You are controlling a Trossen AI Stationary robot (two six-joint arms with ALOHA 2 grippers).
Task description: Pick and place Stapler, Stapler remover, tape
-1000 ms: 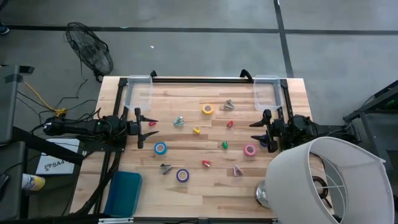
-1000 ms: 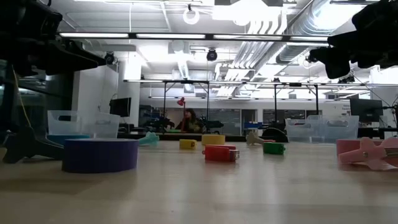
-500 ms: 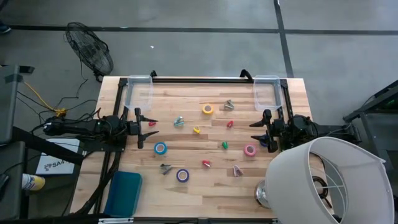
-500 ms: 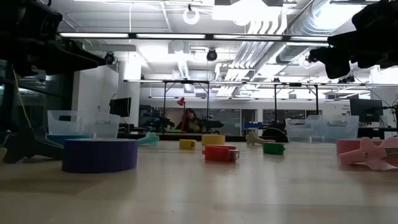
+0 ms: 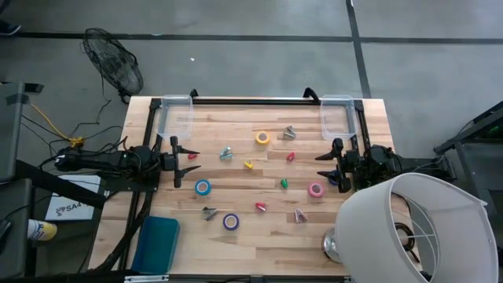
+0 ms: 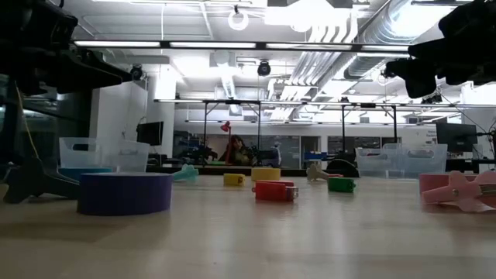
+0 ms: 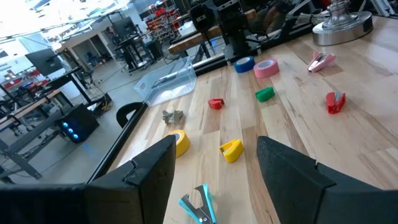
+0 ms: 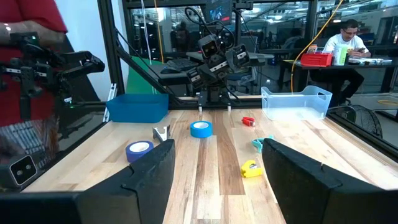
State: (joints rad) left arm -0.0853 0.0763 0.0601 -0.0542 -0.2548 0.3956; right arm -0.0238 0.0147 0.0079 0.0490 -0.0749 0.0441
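Observation:
Both grippers hover open above the table and touch nothing. My left gripper is at the table's left side, my right gripper at its right side. Between them lie the yellow tape, blue tape, purple tape and pink tape, flat on the wood. Small staplers are scattered among them: red, yellow, red, green, red. Staple removers: teal, grey, dark, pink.
Two clear bins stand at the far corners, one on the left and one on the right. A teal-blue tray sits at the near left edge. A white lampshade covers the near right corner. People show in the room beyond.

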